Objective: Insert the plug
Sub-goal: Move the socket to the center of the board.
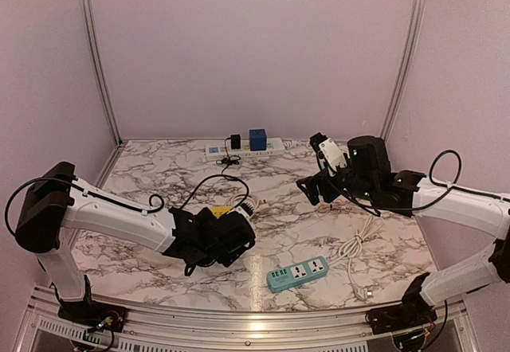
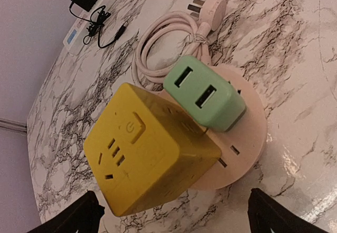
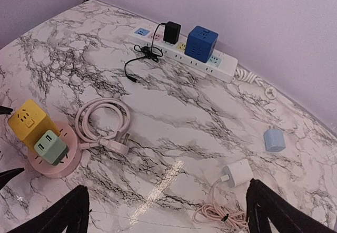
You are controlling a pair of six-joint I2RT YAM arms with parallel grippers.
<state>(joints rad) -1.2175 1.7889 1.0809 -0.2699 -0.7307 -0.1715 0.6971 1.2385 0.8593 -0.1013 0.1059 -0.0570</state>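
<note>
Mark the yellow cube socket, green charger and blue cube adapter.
yellow cube socket [image 2: 126,143]: left wrist view, socket face.
green charger [image 2: 196,88]: left wrist view, port face.
blue cube adapter [image 3: 201,43]: right wrist view, cube's centre.

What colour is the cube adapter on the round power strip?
The cube adapter is yellow, clearest in the left wrist view.

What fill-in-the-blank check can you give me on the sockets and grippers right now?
The yellow cube shares the round base with a ____ adapter. The blue cube is plugged into the long ____ strip. The left gripper and right gripper are both ____.
Missing: green, white, open.
</note>
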